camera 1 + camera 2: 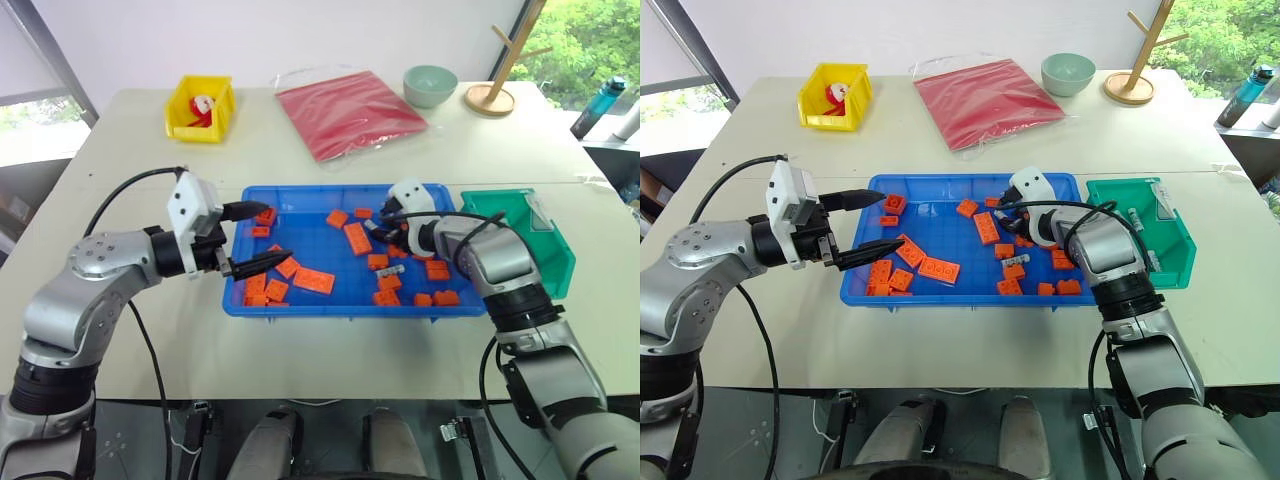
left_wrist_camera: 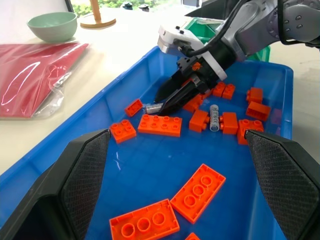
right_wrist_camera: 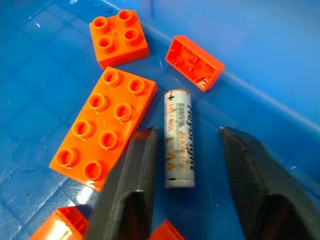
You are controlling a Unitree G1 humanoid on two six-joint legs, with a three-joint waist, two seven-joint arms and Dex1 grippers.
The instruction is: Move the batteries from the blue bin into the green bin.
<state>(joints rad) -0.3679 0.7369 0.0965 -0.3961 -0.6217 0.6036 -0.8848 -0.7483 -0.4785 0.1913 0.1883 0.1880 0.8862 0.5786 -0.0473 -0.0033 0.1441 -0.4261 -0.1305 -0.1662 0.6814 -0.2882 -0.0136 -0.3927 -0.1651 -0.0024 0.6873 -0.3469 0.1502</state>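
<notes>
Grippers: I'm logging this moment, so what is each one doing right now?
Left gripper: open, holding nothing, above the blue bin.
Right gripper: closing, its fingers either side of a battery lying in the bin, not yet gripped.

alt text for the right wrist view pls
The right tool straddles a silver battery lying on the floor of the blue bin, its fingers not yet clamped on it. Orange bricks lie beside the battery.
</notes>
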